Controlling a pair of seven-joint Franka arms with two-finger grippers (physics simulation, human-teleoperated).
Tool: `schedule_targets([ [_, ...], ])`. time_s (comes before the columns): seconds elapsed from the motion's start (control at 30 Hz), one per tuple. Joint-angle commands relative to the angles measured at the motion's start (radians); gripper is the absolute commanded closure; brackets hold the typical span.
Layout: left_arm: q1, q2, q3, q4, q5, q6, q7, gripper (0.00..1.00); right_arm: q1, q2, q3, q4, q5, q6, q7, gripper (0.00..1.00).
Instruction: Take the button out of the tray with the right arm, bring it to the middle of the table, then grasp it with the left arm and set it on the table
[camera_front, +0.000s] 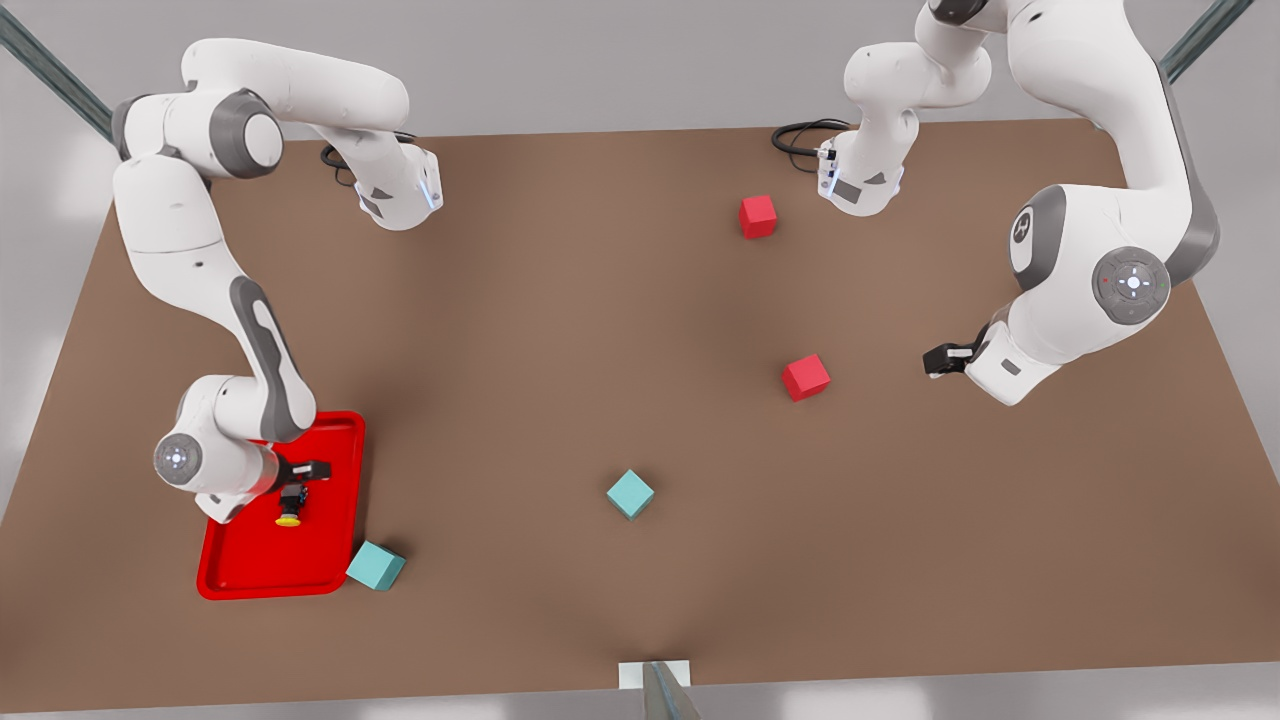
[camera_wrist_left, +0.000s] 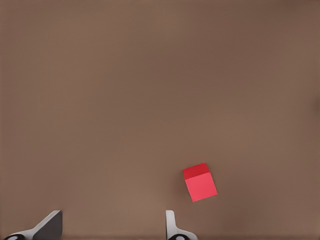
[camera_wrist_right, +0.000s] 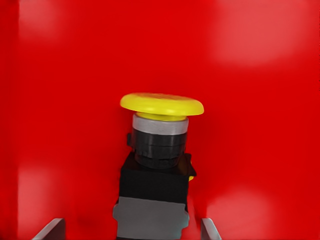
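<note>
The button (camera_front: 290, 505) lies on its side in the red tray (camera_front: 250, 570) at the front view's left, its yellow cap (camera_wrist_right: 162, 105) pointing away from the gripper. My right gripper (camera_front: 303, 472) hangs low over the tray, open, and its fingertips (camera_wrist_right: 52, 230) flank the button's dark body (camera_wrist_right: 152, 200) with a gap on each side. At the front view's right, my left gripper (camera_front: 940, 358) waits open above the brown table (camera_front: 560, 330), nothing between its fingertips (camera_wrist_left: 50, 225).
A red cube (camera_front: 805, 377) (camera_wrist_left: 200, 182) sits close to the left gripper, another red cube (camera_front: 758, 216) farther back. One teal cube (camera_front: 376, 566) touches the tray's corner; a second teal cube (camera_front: 630, 494) stands near the table's middle front.
</note>
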Motion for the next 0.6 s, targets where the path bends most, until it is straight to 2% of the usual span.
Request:
schedule_targets([
  [0.0, -0.001, -0.002, 0.000, 0.000, 0.001, -0.001, -0.003, 0.00, 0.003, -0.003, 0.001, 0.012, 0.005, 0.022, -0.001, 0.00],
  [0.3, 0.002, -0.005, 0.000, 0.000, 0.001, -0.002, -0.003, 0.00, 0.005, 0.017, 0.000, 0.032, 0.005, 0.044, -0.001, 0.00],
  [0.33, 0.002, -0.006, 0.000, 0.000, 0.001, -0.002, -0.003, 0.00, 0.005, 0.017, 0.000, 0.032, 0.005, 0.044, -0.001, 0.15],
  [0.37, 0.000, -0.006, 0.000, 0.000, 0.001, -0.002, -0.003, 0.00, 0.005, 0.017, 0.000, 0.032, 0.003, 0.045, 0.000, 0.21],
  [0.53, 0.000, -0.003, 0.000, 0.000, 0.001, -0.001, -0.003, 0.00, -0.002, 0.029, 0.000, 0.032, -0.004, 0.050, 0.000, 0.23],
  [0.57, 0.000, -0.003, 0.000, 0.000, 0.001, -0.001, -0.003, 0.00, -0.002, 0.029, 0.000, 0.032, -0.004, 0.050, 0.000, 0.34],
])
